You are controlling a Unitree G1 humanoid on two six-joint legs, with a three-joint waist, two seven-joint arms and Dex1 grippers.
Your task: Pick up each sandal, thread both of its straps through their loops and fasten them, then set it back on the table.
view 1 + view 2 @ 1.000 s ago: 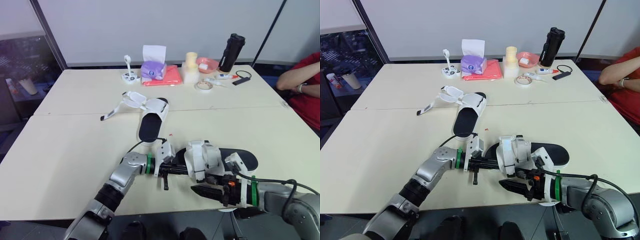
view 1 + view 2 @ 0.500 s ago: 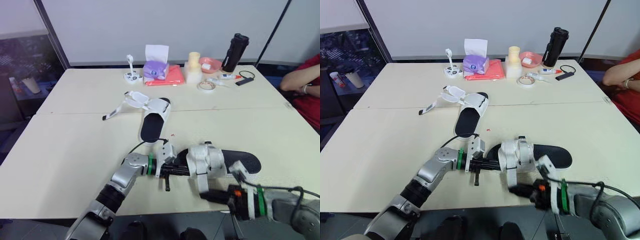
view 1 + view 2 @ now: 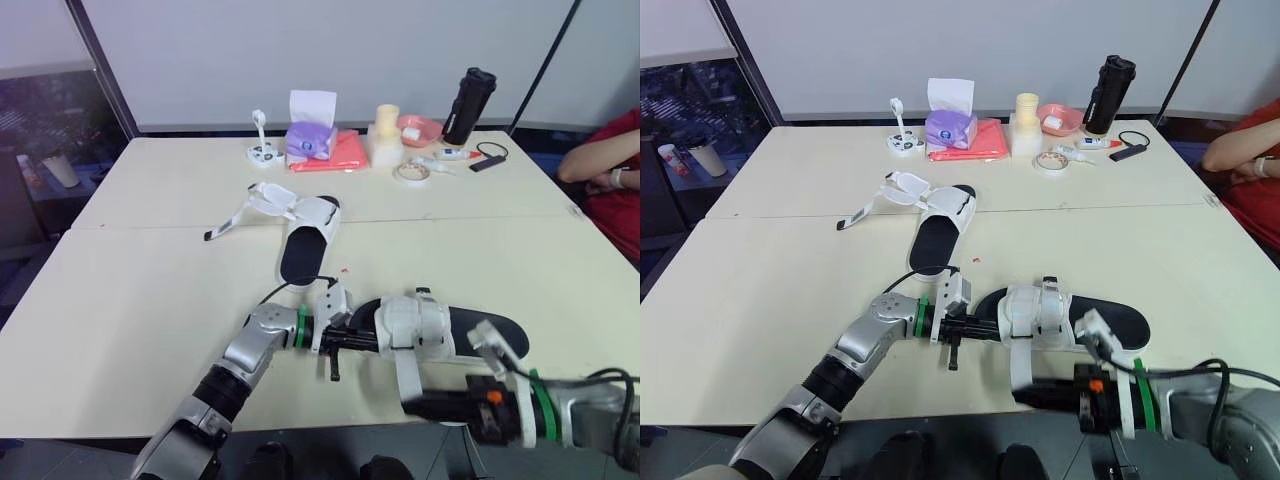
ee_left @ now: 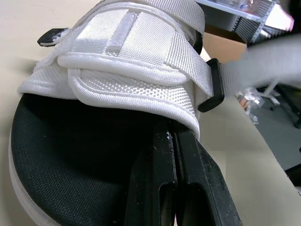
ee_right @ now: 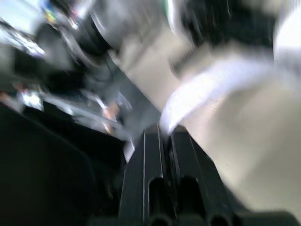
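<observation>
While I watched through the head camera, the near sandal [image 3: 482,323] lay at the front of the tabletop [image 3: 150,300], the left jaws shut under its white upper. The right jaws held its strap [image 3: 405,372], drawn toward the edge. The far sandal [image 3: 305,245] lay mid-tabletop, unfastened. The left wrist view showed the left jaws pressed together under the upper's rim. The right wrist view, blurred, showed the right jaws together on the strap's end.

The sandal [image 4: 106,92] has straps [image 4: 141,28] of coarse white woven cloth with a slight sheen, a matt black, finely grained footbed [image 4: 70,155] and a smooth black plastic loop [image 4: 214,87], while the cream table [image 3: 140,290] looks smooth and matt.
</observation>
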